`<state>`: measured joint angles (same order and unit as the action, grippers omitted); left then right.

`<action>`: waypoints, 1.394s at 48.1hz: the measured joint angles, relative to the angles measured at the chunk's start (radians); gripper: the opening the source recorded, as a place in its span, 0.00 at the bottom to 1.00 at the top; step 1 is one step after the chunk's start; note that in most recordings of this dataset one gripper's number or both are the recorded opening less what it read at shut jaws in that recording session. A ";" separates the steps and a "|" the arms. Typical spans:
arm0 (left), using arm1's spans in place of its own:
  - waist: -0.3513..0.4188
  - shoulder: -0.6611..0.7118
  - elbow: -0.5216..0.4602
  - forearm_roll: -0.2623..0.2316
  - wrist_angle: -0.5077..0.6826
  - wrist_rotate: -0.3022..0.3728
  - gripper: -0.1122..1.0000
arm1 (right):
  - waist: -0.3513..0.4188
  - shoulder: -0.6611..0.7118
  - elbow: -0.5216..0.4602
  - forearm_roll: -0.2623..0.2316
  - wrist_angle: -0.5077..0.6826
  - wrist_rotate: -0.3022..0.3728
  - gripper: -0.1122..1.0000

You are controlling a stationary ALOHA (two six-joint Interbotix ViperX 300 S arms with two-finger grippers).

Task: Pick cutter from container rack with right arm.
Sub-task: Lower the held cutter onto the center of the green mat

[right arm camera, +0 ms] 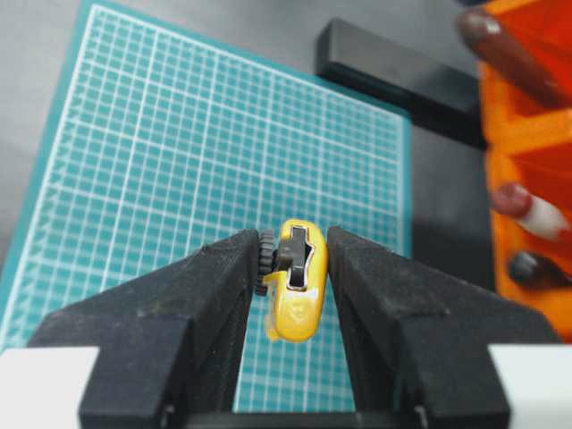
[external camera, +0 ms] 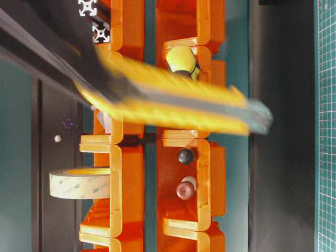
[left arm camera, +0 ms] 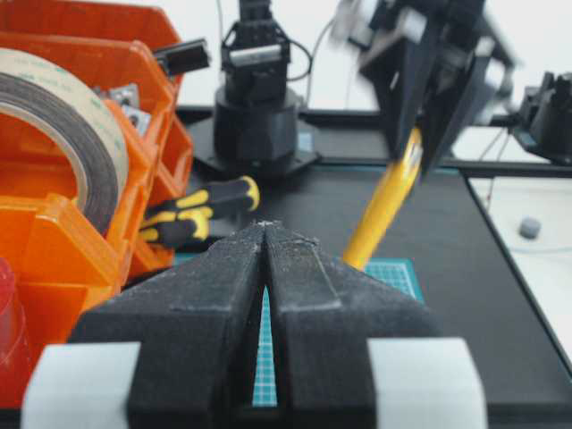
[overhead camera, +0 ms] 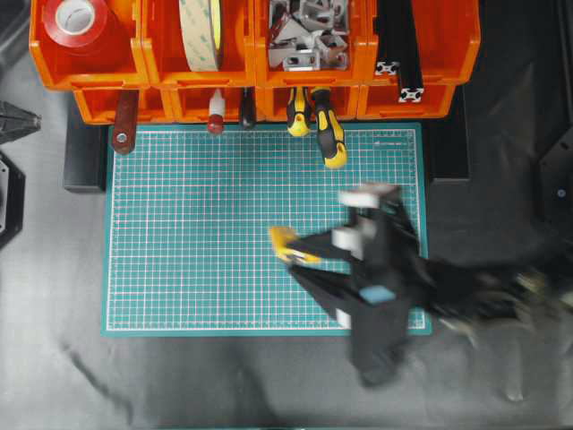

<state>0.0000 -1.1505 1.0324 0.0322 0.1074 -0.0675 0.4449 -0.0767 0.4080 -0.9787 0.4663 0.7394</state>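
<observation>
Overhead view: the right gripper [overhead camera: 300, 255], blurred, stands over the green cutting mat [overhead camera: 197, 233] with its two fingers clamped on the one yellow cutter [overhead camera: 285, 242], which is lifted clear of the container rack [overhead camera: 430, 54]. Right wrist view: the cutter [right arm camera: 295, 277] sits end-on between the two black fingers [right arm camera: 214, 295], touching both, with the mat [right arm camera: 179, 179] beneath it. Table-level view: the cutter [external camera: 173, 100] crosses the frame as a blurred yellow bar in front of the orange rack [external camera: 184, 210]. Left wrist view: the left gripper [left arm camera: 265, 234] has its two jaws drawn nearly together, leaving a thin slit and holding nothing; the cutter [left arm camera: 384, 201] hangs from the right gripper [left arm camera: 416, 147] beyond it. The rack shows two tiers of orange bins. Upper tier, overhead: one red tape roll [overhead camera: 76, 18], one pale tape roll [overhead camera: 199, 31], a heap of grey metal brackets [overhead camera: 309, 31], and two black extrusion profiles [overhead camera: 398, 76]. Lower tier: two yellow-and-black screwdrivers [overhead camera: 327, 130] and three further tool handles [overhead camera: 215, 116] protruding toward the mat.
</observation>
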 measured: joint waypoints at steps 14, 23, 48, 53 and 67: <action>0.000 -0.002 0.000 0.000 0.038 0.000 0.11 | -0.144 0.141 0.015 -0.018 -0.216 -0.083 0.35; 0.000 -0.002 0.000 0.000 0.040 -0.002 0.11 | -0.181 0.202 0.015 -0.021 -0.229 -0.135 0.35; 0.000 -0.002 0.000 0.000 0.040 -0.002 0.11 | -0.150 0.227 0.052 -0.025 -0.236 -0.129 0.35; 0.000 -0.002 0.000 0.000 0.040 0.000 0.11 | -0.129 0.227 0.066 -0.006 -0.236 -0.127 0.35; 0.000 -0.002 0.000 0.000 0.038 -0.002 0.11 | -0.083 0.227 0.103 0.054 -0.236 -0.127 0.35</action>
<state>0.0000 -1.1520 1.0324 0.0322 0.1457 -0.0690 0.3620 0.1503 0.5108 -0.9250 0.2301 0.6121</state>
